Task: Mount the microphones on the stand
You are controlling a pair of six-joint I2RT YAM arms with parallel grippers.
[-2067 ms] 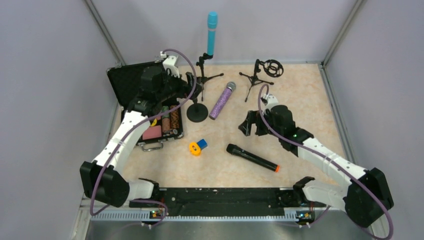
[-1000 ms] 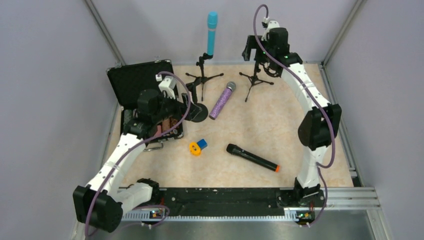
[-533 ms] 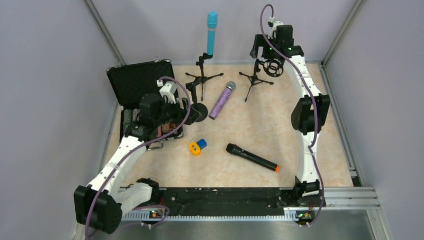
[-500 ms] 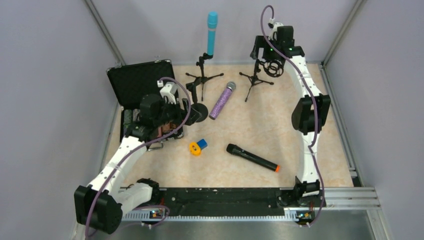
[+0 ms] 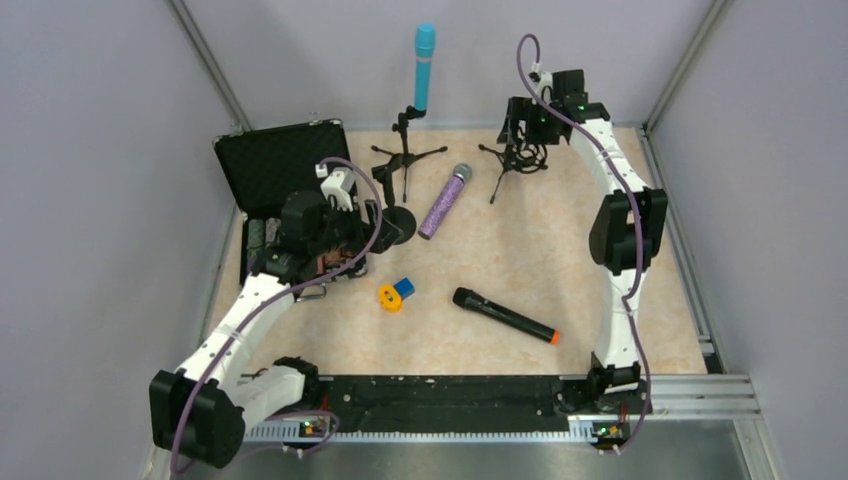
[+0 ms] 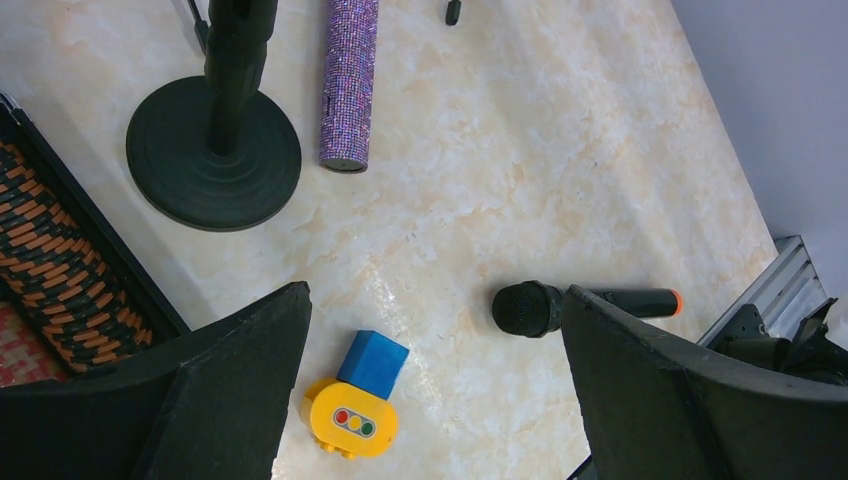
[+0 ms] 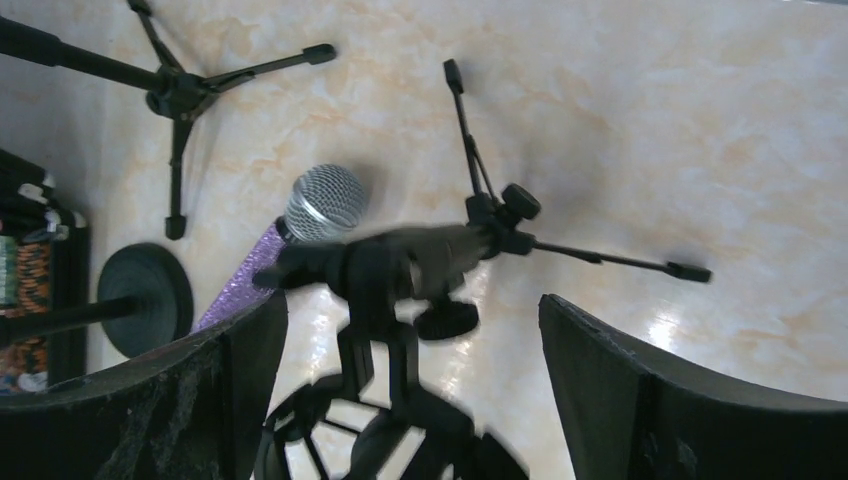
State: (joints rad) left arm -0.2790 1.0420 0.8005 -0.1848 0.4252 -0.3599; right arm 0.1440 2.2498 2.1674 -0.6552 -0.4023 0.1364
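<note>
The light-blue microphone (image 5: 424, 65) stands upright in the far tripod stand (image 5: 405, 150). A glittery purple microphone (image 5: 444, 200) lies flat between the stands; its silver grille (image 7: 322, 203) shows in the right wrist view. Nearer lies the black microphone (image 5: 503, 315) with an orange end, its head (image 6: 528, 308) just inside my left gripper's right finger. My left gripper (image 6: 430, 380) hangs open over the table beside a round-base stand (image 6: 213, 150). My right gripper (image 7: 410, 400) is open above the right tripod stand (image 7: 500, 215), with the stand's ring mount (image 7: 390, 440) between the fingers, blurred.
A small orange-and-blue toy (image 6: 355, 405) lies below my left gripper. An open black case (image 5: 275, 170) with items inside sits at the far left, under my left arm. Tripod legs (image 7: 610, 260) spread over the floor at the back. Grey walls close in three sides.
My right arm swung from mid-table up to the back right stand and has now dropped lower around its ring mount. My left gripper drew back from the far stand toward the front and came lower.
</note>
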